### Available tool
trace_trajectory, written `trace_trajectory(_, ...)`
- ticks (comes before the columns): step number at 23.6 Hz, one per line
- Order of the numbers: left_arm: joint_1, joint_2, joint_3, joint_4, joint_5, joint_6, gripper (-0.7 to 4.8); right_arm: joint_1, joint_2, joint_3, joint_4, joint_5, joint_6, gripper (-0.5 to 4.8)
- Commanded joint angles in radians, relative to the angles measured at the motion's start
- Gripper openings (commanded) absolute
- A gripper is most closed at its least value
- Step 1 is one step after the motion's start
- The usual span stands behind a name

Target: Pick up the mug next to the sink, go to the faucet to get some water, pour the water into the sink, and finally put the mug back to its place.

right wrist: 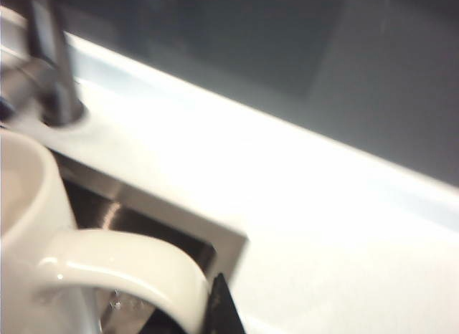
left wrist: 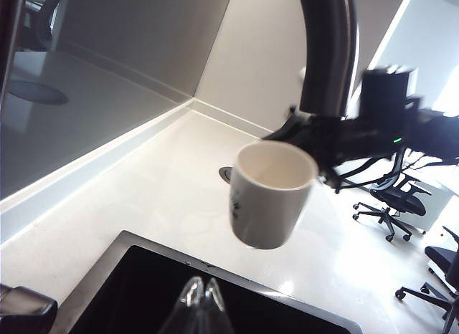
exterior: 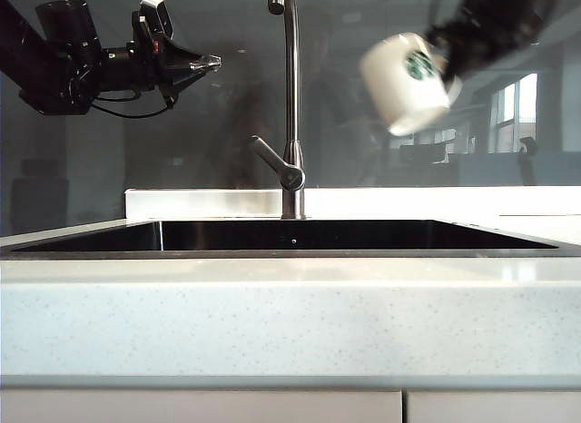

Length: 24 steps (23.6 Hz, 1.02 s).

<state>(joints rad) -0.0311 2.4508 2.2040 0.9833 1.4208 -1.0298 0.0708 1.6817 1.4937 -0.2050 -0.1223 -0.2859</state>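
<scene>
Bench [exterior: 290,323] front edge fills the exterior foreground, sink [exterior: 290,234] behind it, faucet [exterior: 291,105] at centre. Right gripper [exterior: 454,44] grasps the mug [exterior: 407,83] by its handle, high right of the spout and tilted, likely being carried back to the right; green Starbucks logo shows, its wording unreadable. Left gripper [exterior: 211,63] is parked high left, jaws clenched, empty. Left wrist view: mug [left wrist: 270,194] hangs above the sink corner. Right wrist view: blurred handle [right wrist: 122,266] close up.

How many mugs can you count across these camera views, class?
1. The mug hangs tilted in the air right of the faucet, above the sink, held by its handle in the right tool. None elsewhere.
</scene>
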Motion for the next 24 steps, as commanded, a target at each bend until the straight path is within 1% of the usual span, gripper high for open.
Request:
trace_trajectory(1, -0.002, -0.008, 0.006, 0.010, -0.007, -0.003, -0.04, -0.068, -0.018, -0.118, 0.174, -0.082, 0.055, -0.02)
trace_trajectory(9, -0.011, -0.008, 0.006, 0.010, -0.010, -0.003, -0.03, -0.171, -0.018, -0.414, 0.596, -0.090, 0.177, -0.02)
trace_trajectory(10, -0.013, -0.008, 0.006, 0.010, -0.010, -0.003, -0.03, -0.184, -0.018, -0.450, 0.657, -0.090, 0.191, -0.02)
trace_trajectory(11, -0.013, -0.008, 0.006, 0.010, -0.010, -0.003, -0.03, -0.210, -0.018, -0.509, 0.753, -0.090, 0.214, -0.02)
trace_trajectory(12, -0.013, -0.008, 0.006, 0.010, -0.010, -0.003, -0.03, -0.220, -0.018, -0.530, 0.790, -0.093, 0.216, -0.02)
trace_trajectory(15, -0.013, -0.008, 0.006, 0.010, -0.010, -0.003, -0.04, -0.253, -0.017, -0.584, 0.861, -0.106, 0.215, -0.02)
trace_trajectory(20, -0.013, -0.008, 0.006, 0.009, -0.010, -0.003, -0.04, -0.302, 0.001, -0.611, 0.888, -0.109, 0.208, -0.02)
trace_trajectory(24, -0.014, -0.008, 0.006, 0.010, -0.010, -0.003, -0.03, -0.312, 0.023, -0.610, 0.929, -0.113, 0.208, -0.02)
